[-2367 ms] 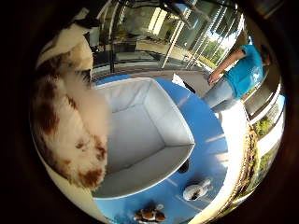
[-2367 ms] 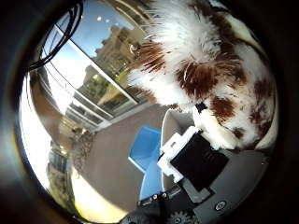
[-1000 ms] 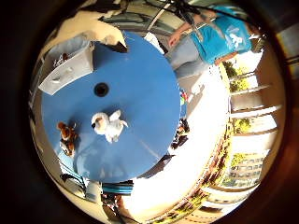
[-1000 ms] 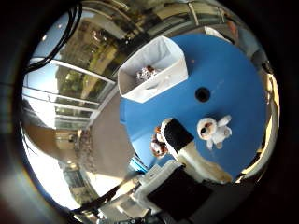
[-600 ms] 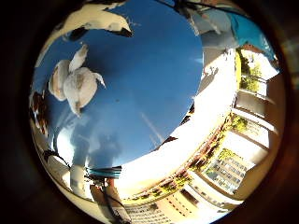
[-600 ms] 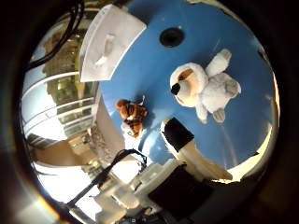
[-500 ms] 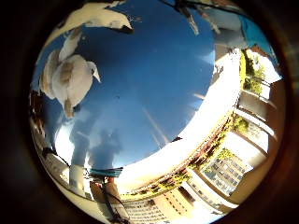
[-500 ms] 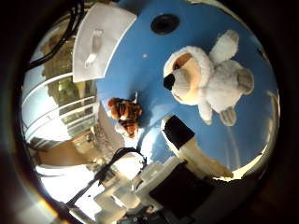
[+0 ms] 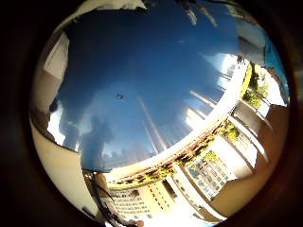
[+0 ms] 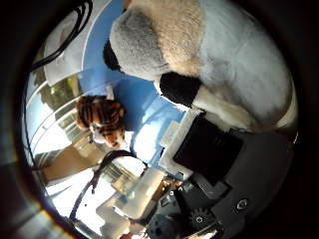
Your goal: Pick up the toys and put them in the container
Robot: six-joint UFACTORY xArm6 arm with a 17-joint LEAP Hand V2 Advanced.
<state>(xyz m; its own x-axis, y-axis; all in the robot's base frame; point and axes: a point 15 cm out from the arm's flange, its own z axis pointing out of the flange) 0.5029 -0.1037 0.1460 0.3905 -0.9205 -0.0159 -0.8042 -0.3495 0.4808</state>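
A white plush dog (image 10: 239,55) with a tan and grey muzzle lies on the round blue table (image 9: 142,71), pressed close against the palm and filling much of the thumb side view. The body of my hand (image 10: 219,179), in black and white parts, sits right against the dog. A small orange striped tiger toy (image 10: 102,119) lies on the table just beside the dog. The white container (image 10: 62,55) stands further off on the same table, only partly in view. The little finger side view shows bare table with no toy.
The table's rim (image 9: 189,146) runs close by, with paved ground and buildings beyond it. Glass walls and railings (image 10: 60,99) stand past the container.
The palm has come down from high over the table onto the white dog, which has grown to fill the thumb side view and left the little finger side view. The brown-and-white plush lies in the container.
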